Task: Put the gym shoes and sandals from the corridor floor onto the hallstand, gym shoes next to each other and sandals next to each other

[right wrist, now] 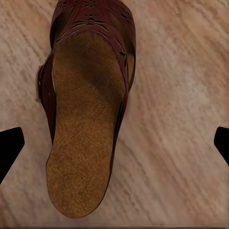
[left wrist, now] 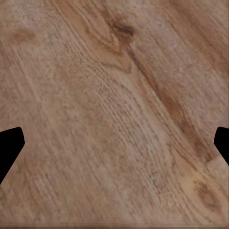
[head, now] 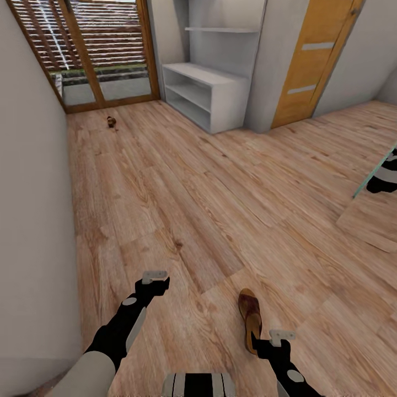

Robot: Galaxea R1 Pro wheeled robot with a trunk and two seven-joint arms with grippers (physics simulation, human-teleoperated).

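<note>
Brown sandal (right wrist: 86, 119) flat on floor (head: 209, 209), far from hallstand (head: 207, 94). Right gripper (right wrist: 114, 143) above sandal, wide open, empty. Left gripper (left wrist: 114, 143) wide open, empty. Might pinch crooked, drop sandal.

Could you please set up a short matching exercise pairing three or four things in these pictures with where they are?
1. dark brown open-toe sandal
2. pale grey-white hallstand
3. orange wooden door
4. left claw

a. far end of the corridor, shelves bare
b. on the wood floor beside the right claw
c. to the right of the hallstand
d. above bare planks

Pairs: 1-b, 2-a, 3-c, 4-d
</note>
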